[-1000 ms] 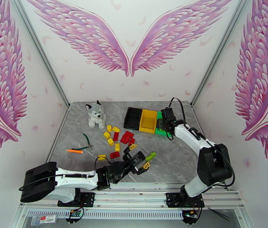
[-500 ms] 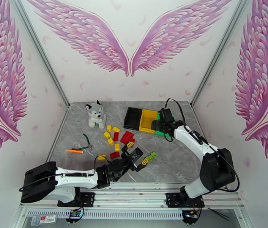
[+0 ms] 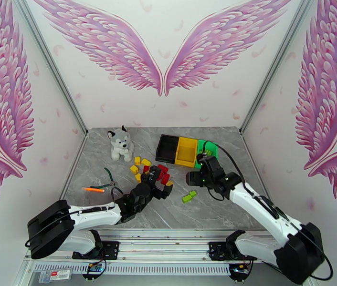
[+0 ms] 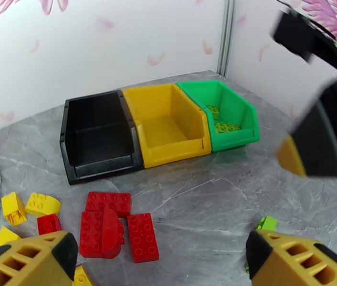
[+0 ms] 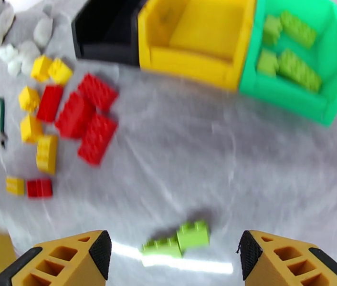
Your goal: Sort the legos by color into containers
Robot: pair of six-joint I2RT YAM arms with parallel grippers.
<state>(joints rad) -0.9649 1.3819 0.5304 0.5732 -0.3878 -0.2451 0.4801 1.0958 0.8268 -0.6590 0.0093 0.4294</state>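
Bottom edge of the left wrist view: left gripper (image 4: 161, 263), jaws spread wide with nothing between them, red bricks lying just ahead.
Bottom edge of the right wrist view: right gripper (image 5: 178, 260), likewise spread and holding nothing.
Loose green legos (image 5: 178, 240): two bright green pieces touching each other, flat on the table between the right fingertips in that view and well apart from the bins.
Red legos (image 4: 111, 225): a tight cluster at lower left of the left wrist view, several touching.
Yellow legos (image 5: 39, 134): scattered just left of the red ones, one small yellow and red pair lying apart lower down.
Black bin (image 4: 104, 168): leftmost of the row, dark floor showing.
Yellow bin (image 4: 173, 156): middle, joined to both neighbours, its yellow floor in plain sight.
Green bin (image 4: 233, 139): rightmost, with about four green bricks (image 5: 297, 70) lying inside.
Side items: green-handled pliers (image 3: 107, 176) and an orange marker (image 3: 93, 189) at the table's left.
Husky plush (image 3: 120, 145): sitting upright at far left, behind the bricks.
Table (image 3: 226, 206): grey marble-patterned top.
Walls (image 3: 121, 44): white, painted with large pink wings.
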